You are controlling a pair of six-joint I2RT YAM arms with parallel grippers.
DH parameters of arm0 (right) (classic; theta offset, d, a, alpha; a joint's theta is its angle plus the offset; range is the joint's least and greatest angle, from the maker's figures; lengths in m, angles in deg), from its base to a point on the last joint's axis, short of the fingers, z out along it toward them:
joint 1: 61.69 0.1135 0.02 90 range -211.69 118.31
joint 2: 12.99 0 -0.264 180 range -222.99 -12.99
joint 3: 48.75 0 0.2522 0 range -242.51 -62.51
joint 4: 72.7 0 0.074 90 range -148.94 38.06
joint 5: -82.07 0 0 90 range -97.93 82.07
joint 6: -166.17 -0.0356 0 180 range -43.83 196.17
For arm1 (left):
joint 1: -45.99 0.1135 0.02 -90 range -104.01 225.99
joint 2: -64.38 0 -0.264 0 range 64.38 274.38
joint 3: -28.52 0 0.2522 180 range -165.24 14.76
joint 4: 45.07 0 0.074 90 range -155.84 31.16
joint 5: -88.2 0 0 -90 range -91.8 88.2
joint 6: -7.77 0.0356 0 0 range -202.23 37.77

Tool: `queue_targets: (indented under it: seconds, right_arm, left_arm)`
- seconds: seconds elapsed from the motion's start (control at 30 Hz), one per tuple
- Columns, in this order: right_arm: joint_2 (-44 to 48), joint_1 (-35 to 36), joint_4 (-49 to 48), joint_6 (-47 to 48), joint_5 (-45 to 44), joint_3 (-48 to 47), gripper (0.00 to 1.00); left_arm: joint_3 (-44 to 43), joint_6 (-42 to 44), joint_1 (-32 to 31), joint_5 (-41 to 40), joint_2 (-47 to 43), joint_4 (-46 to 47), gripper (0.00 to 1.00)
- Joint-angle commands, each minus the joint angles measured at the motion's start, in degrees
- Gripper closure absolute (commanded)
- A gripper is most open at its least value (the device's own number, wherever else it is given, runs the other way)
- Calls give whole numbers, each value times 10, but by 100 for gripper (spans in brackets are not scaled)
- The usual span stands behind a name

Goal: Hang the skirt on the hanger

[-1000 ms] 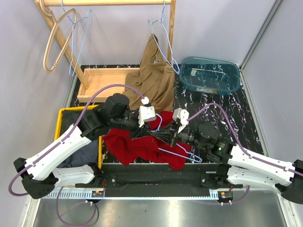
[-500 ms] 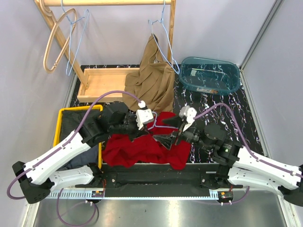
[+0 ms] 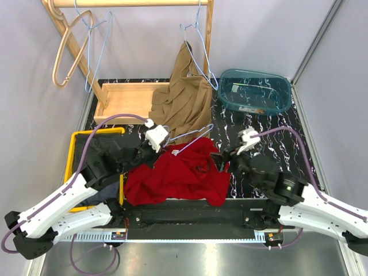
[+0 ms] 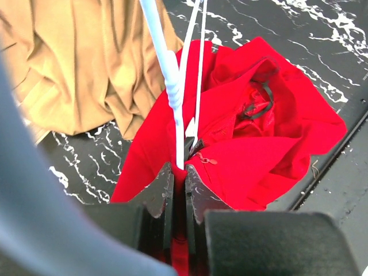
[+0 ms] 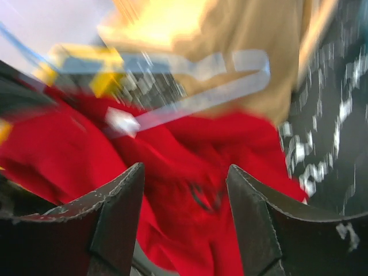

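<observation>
Since a second ago our left gripper (image 3: pixel 164 145) is pulling back toward the centre left of the top view. It is carrying the hanger (image 4: pixel 171 80) clamped tight with what looks like a pinch of red cloth, while our right gripper (image 5: pixel 184 171) is retreating to the centre right, jaws wide and empty. The skirt (image 3: pixel 175 175) is lying crumpled at lower centre, just beneath the hanger. We are judging that the left should be holding the wire steady and level while the right is catching the waistband and feeding it along the free arm.
</observation>
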Motion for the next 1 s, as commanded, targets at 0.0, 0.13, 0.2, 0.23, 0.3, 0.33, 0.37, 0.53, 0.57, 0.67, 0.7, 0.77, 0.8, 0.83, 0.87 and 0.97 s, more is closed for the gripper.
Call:
queue_targets:
  seconds: [0.0,0.13,0.2,0.23,0.3,0.33,0.37,0.53,0.57,0.67,0.7,0.77,0.8,0.83,0.87,0.97]
  right_arm:
    - [-82,1,51,-87,-30,33,36]
    - [-164,-18,25,-116,-20,36,48]
    - [-206,-62,-13,-123,53,46,58]
    - [-215,-71,-30,-131,62,53,64]
    - [-232,-84,-53,-138,58,63,78]
    - [-236,-86,-55,-144,55,62,85]
    - [-241,-90,-58,-145,54,63,89]
    - [-260,-123,-95,-123,70,60,97]
    - [-267,-127,-102,-118,70,57,100]
    - [-275,-140,-115,-100,76,43,100]
    - [-276,-142,-115,-95,73,40,100]
    - [-268,-146,-115,-83,68,28,100]
    - [-262,-148,-117,-74,62,24,100]
    - [-249,-151,-115,-70,59,20,100]
    - [-242,-153,-115,-64,55,12,100]
    - [-222,-165,-109,-42,39,-15,100]
  left_arm:
    - [-7,-15,1,-37,-25,43,100]
    - [-10,-15,1,-33,-33,42,100]
    - [-10,-14,1,-33,-34,40,100]
    - [-12,-15,1,-34,-35,39,100]
    - [-12,-15,0,-33,-37,36,100]
    - [-12,-17,1,-34,-40,34,100]
    - [-10,-17,1,-34,-43,33,100]
    - [-5,-18,1,-26,-60,28,100]
    - [-5,-19,1,-27,-60,24,100]
    - [-1,-20,1,-23,-67,20,100]
    - [2,-22,1,-25,-68,21,100]
    - [4,-24,1,-25,-72,19,100]
    - [7,-25,1,-25,-73,17,100]
    - [8,-25,0,-25,-74,17,100]
    - [9,-27,1,-23,-74,17,100]
    - [13,-27,1,-23,-74,17,100]
